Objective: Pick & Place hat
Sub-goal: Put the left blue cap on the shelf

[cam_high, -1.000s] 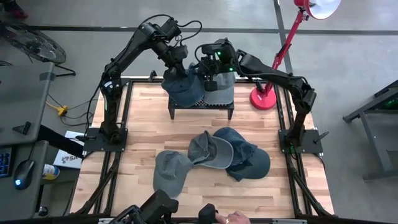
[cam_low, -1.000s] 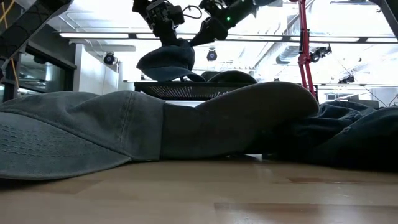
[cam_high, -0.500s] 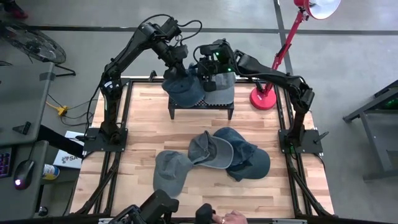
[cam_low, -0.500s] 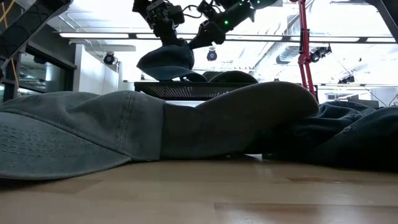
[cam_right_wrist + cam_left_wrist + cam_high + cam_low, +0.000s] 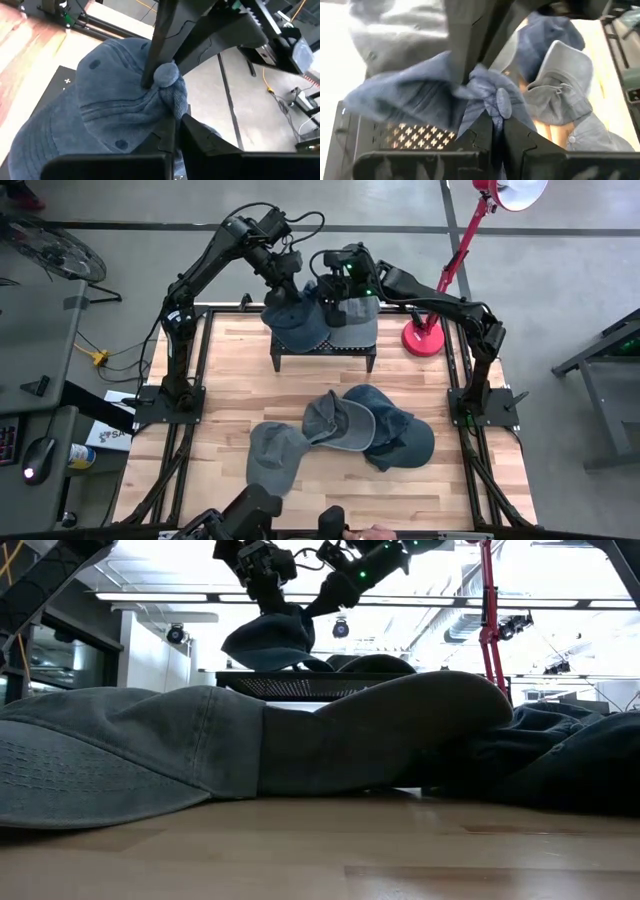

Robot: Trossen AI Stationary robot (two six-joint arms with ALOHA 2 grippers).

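Above the black rack [image 5: 322,350] two grippers work one blue hat [image 5: 295,320] — the left gripper [image 5: 283,280] pinches its cloth, the right gripper [image 5: 327,298] pinches its crown. A grey hat [image 5: 352,328] lies on the rack beside it — three more hats [image 5: 340,432] lie on the table in front of the rack.

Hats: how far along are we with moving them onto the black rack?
Done: a grey cap already lies on the black rack. In hand: both grippers are shut on one blue cap above the rack, the left gripper and the right gripper each pinching its fabric. Left: three caps on the table, grey, grey-blue and dark blue.
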